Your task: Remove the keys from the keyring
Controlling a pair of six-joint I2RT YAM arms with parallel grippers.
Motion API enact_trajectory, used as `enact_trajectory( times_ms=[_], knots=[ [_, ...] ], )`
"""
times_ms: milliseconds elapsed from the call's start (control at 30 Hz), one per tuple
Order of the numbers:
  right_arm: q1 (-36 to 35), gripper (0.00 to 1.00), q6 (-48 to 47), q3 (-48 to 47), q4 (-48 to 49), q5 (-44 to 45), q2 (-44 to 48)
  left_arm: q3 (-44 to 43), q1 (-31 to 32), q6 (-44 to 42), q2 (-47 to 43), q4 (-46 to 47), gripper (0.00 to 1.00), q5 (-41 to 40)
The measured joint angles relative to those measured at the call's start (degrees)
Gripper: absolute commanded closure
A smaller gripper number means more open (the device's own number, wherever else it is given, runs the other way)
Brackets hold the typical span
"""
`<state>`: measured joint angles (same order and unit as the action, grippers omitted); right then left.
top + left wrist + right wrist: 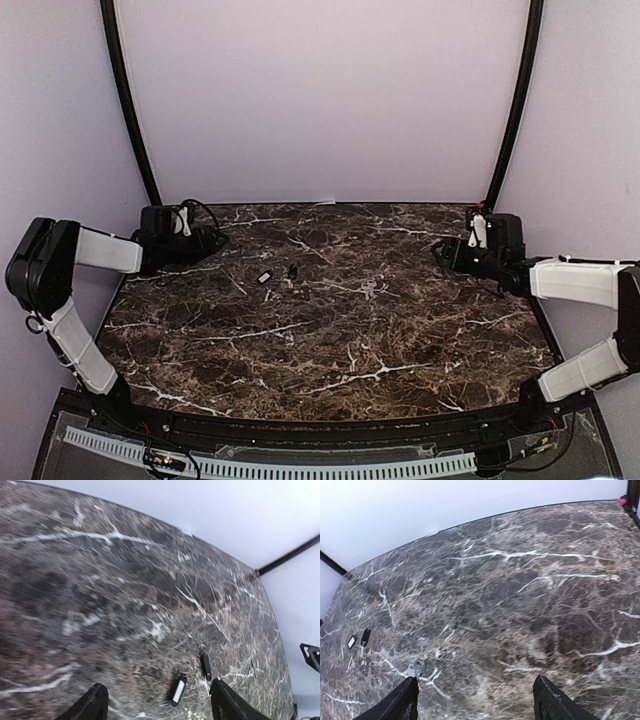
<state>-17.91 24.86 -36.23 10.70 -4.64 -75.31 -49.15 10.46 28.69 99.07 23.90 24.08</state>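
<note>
Two tiny dark keys lie apart on the marble table (330,340), left of centre. One has a white face (264,277) (178,690). The other is all dark (292,270) (205,666). Both also show small at the left of the right wrist view (351,641) (365,636). The small pale metal keyring (418,668) lies by the right gripper's left fingertip. My left gripper (212,241) (157,700) is open and empty, just short of the keys. My right gripper (440,250) (475,690) is open and empty at the far right.
White walls close off the back and sides, with a black pole (128,100) (515,100) in each back corner. A black frame and cable track (280,462) run along the table's near edge.
</note>
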Motion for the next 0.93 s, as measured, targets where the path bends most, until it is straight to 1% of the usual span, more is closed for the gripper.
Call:
enact_trajectory(
  times_ms=[67,133,200,233,267,333,400,500,633,767,867,933],
  knots=[
    [3.7,0.19,-0.5,0.0,0.4,-1.1,0.0,2.4,-5.2,0.0,-4.6,0.0,0.27,0.7],
    [8.8,0.18,-1.1,0.3,0.5,-2.5,0.7,4.8,-11.1,0.0,-9.5,0.1,0.25,1.2],
    [14.3,0.15,-2.1,1.5,0.9,-3.2,2.6,7.1,-17.1,0.0,-13.8,0.2,0.24,1.3],
    [16.9,0.12,-2.5,2.3,1.2,-3.3,3.9,8.3,-20.2,0.0,-15.7,0.1,0.24,1.2],
    [19.7,0.1,-3.1,3.4,1.7,-3.4,5.4,9.7,-23.6,0.3,-17.6,0.4,0.24,0.9],
    [24.3,0.09,-3.6,6.1,4.1,-3.4,8.1,12.9,-28.8,0.7,-20.4,1.3,0.23,-0.5],
    [28.3,0.08,-4.0,10.1,7.9,-3.4,10.8,16.6,-31.7,0.3,-23.3,2.3,0.23,-3.3],
    [32.4,0.08,-5.1,17.0,14.2,-1.9,13.4,23.2,-32.2,-2.7,-27.6,6.2,0.23,-8.5],
    [32.9,0.07,-8.3,24.7,24.3,0.3,13.8,30.2,-31.9,-8.2,-30.1,12.2,0.22,-13.2],
    [32.9,0.02,-11.6,29.9,35.6,0.4,13.3,34.2,-31.8,-12.8,-28.7,19.2,0.2,-14.7],
    [32.9,0.01,-13.7,31.0,42.4,-0.5,11.6,34.8,-31.6,-14.7,-25.1,25.2,0.2,-14.1],
    [32.9,0.01,-14.8,31.0,46.7,-1.6,9.8,36.0,-30.9,-16.0,-22.6,31.2,0.18,-13.2]
  ],
)
